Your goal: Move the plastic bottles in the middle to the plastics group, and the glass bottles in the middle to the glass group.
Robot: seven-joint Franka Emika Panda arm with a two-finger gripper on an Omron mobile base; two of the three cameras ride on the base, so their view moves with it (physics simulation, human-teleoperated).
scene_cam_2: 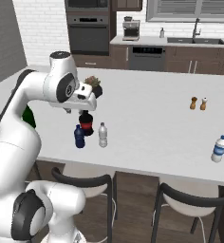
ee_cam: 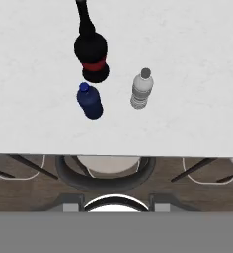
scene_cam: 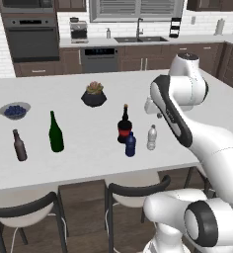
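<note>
Three bottles stand together near the island counter's (scene_cam: 74, 163) front edge. The glass one is dark and round-bodied with a red label band (scene_cam: 124, 126) (scene_cam_2: 86, 122) (ee_cam: 91, 54). In front of it are the dark blue plastic bottle (scene_cam: 131, 145) (scene_cam_2: 79, 136) (ee_cam: 90, 101) and the clear grey-capped plastic bottle (scene_cam: 152, 138) (scene_cam_2: 103, 135) (ee_cam: 140, 90). My gripper (scene_cam: 149, 106) (scene_cam_2: 70, 110) hangs above them, pointing down, jaws apart with nothing between them. The glass group, a tall green bottle (scene_cam: 56, 132) and a small brown bottle (scene_cam: 19, 146), stands at the left. A blue-labelled plastic bottle (scene_cam_2: 219, 149) stands far right.
A potted plant (scene_cam: 94, 94) sits behind the middle bottles and a bowl of blueberries (scene_cam: 14, 110) at the far left. Two shakers (scene_cam_2: 198, 103) stand toward the right. Stools (scene_cam: 133, 190) are tucked under the counter's front edge.
</note>
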